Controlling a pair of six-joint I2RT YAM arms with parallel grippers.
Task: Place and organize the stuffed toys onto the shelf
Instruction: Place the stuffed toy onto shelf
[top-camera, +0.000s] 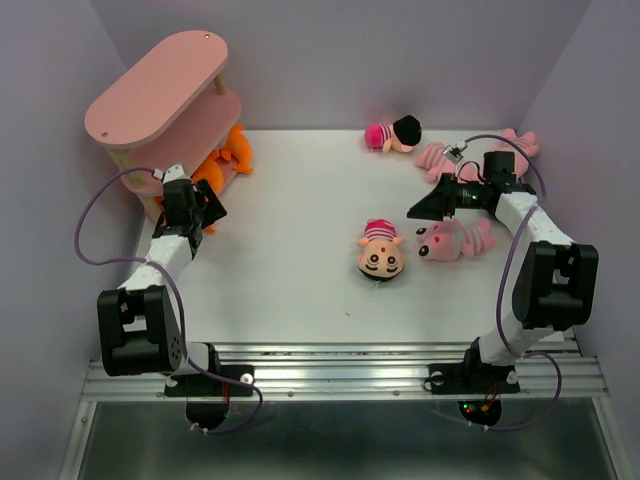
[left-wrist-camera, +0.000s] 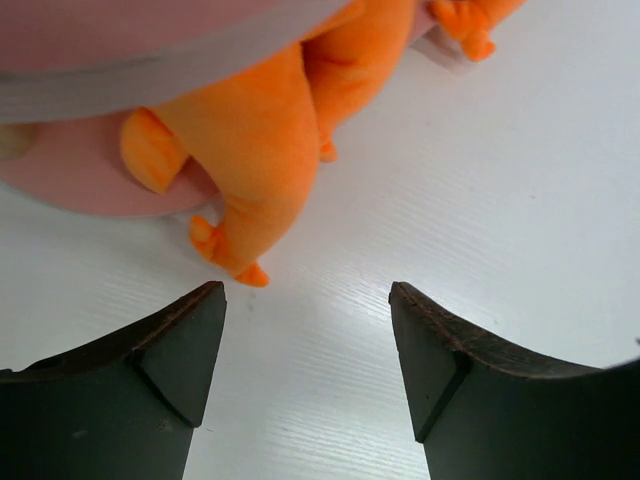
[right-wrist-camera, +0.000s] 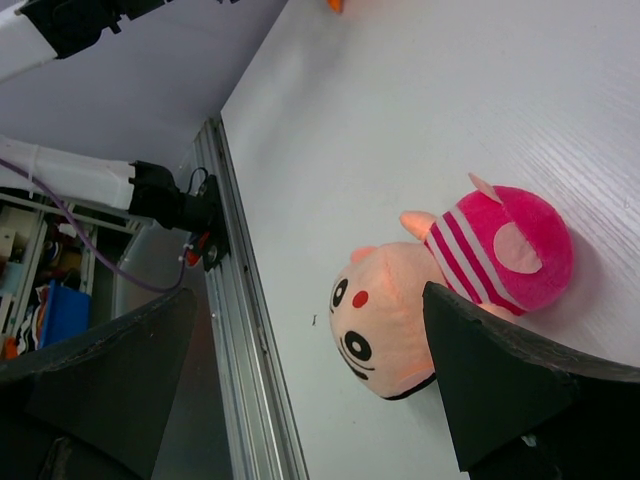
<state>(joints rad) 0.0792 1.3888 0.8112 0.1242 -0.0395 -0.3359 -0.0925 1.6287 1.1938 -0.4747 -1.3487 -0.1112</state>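
Table (top-camera: 300, 300): is carrying the whole set; five toys are lying loose on its centre and right.
Shelf (top-camera: 160, 95): is standing at the far left corner; no toy is showing on its top board.
Left gripper (top-camera: 203, 210): is hovering low just in front of the shelf's lowest tier, fingers standing apart with nothing between them.
Right gripper (top-camera: 432, 207): is hanging right of centre, fingers spread wide and gripping nothing.
Orange toys (top-camera: 225, 160): are lying on the lowest tier, limbs spilling onto the table, just ahead of the left fingers and not touching them.
Pink striped animals (top-camera: 455, 240): three are lying on the right side, well apart from the shelf.
Dolls (top-camera: 381, 250): one is lying face up near centre, beside the right gripper; another is lying at the far edge.
Step in hand: judged to be the end of one placement.
Next move: calls for the left gripper to be reaching into the shelf at the orange toys.
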